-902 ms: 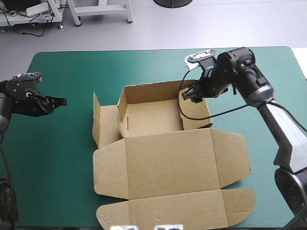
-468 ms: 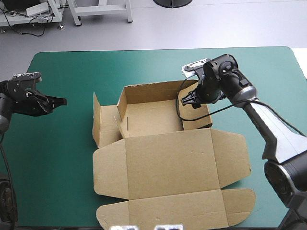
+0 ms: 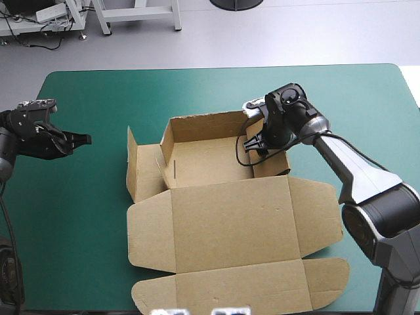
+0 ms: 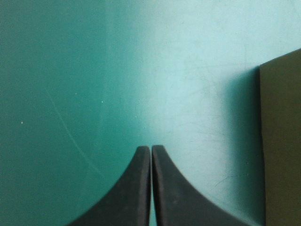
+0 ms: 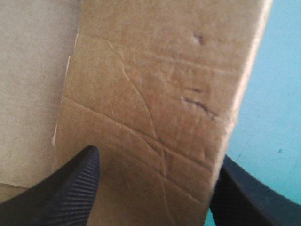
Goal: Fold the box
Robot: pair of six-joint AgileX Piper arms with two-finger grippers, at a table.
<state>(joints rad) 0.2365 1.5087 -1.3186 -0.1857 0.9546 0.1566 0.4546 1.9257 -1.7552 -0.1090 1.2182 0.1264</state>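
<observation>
So the box [image 3: 230, 216] sits in the middle of the table, on the teal-green cover [image 3: 79, 216]. It is partly folded. The half nearer the far edge forms an open tray, with its back wall and left wall standing up and one more flap sticking out to the left. The lid lies flat on the near side, side flaps spread out, and its front flap reaches almost to the table's near edge.

The right gripper [image 3: 252, 143] is at the tray's right wall, near the back corner. In the right wrist view its fingers [image 5: 70, 188] stand wide apart, the gripper [image 5: 157, 157] straddling that creased wall of the box [image 5: 155, 94]. One finger is on the inner side over the tray floor, and the other is on the outer side over the cover [image 5: 277, 94]. Whether either finger presses on the board cannot be told.

The left gripper [image 3: 85, 139] is near the table's left edge, well apart from the box and pointing toward it. In the left wrist view its two fingers meet in one point [image 4: 151, 148] above bare cover [image 4: 94, 70]. An edge of the box [image 4: 282, 141] shows ahead of it and off to one side, not touching it
</observation>
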